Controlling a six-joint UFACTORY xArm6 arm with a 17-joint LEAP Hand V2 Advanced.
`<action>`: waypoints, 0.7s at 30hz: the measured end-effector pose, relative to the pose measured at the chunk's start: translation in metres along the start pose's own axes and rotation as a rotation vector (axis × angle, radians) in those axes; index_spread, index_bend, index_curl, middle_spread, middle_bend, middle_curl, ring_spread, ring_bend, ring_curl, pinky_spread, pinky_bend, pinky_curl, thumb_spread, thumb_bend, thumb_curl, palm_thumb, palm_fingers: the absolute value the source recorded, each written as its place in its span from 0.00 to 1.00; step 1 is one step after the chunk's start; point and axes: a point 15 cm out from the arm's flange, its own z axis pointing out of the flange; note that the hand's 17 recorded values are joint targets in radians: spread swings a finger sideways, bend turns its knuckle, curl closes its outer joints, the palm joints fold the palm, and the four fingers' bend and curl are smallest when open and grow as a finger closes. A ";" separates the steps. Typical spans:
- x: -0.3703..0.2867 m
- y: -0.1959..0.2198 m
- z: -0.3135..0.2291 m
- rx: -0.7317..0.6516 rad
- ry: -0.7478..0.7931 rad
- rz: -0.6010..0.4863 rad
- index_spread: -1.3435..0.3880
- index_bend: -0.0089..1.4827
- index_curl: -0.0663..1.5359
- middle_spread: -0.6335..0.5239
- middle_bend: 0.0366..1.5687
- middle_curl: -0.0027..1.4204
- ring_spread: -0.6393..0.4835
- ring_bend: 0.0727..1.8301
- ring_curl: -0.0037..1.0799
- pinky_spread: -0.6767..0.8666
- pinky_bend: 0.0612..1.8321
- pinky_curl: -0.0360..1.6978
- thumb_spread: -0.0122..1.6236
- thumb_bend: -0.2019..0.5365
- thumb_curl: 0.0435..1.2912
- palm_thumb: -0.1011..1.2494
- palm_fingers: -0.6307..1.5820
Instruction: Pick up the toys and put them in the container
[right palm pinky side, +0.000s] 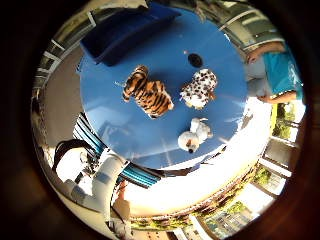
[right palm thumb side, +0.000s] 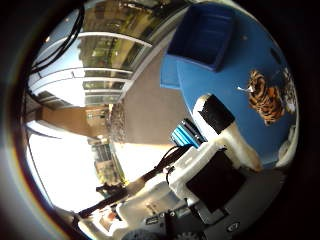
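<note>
Three plush toys lie on a round blue table: a striped tiger, a white toy with dark spots and a small white one. The dark blue container stands at the table's edge, beyond the tiger, and looks empty. My hand hovers high above the table, off its edge, far from every toy. One white finger with a black tip stretches out straight and holds nothing.
A small black object rests on the table beyond the spotted toy. A person in a teal top is beside the table's edge, touching nothing. A striped blue thing sits under the table rim, above bare floor.
</note>
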 end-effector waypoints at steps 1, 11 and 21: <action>-0.003 -0.001 -0.007 0.006 0.006 0.022 0.66 0.15 0.27 0.58 0.08 0.20 0.81 0.08 0.30 0.70 0.18 0.14 0.78 0.25 0.25 0.58 0.39; -0.002 -0.014 -0.041 0.011 0.136 0.155 0.66 0.13 0.26 0.57 0.08 0.20 0.81 0.09 0.31 0.70 0.18 0.15 0.77 0.24 0.25 0.59 0.39; 0.101 -0.031 -0.043 -0.053 0.245 0.505 0.72 0.09 0.22 0.61 0.09 0.21 0.84 0.16 0.33 0.73 0.29 0.17 0.76 0.22 0.24 0.48 0.43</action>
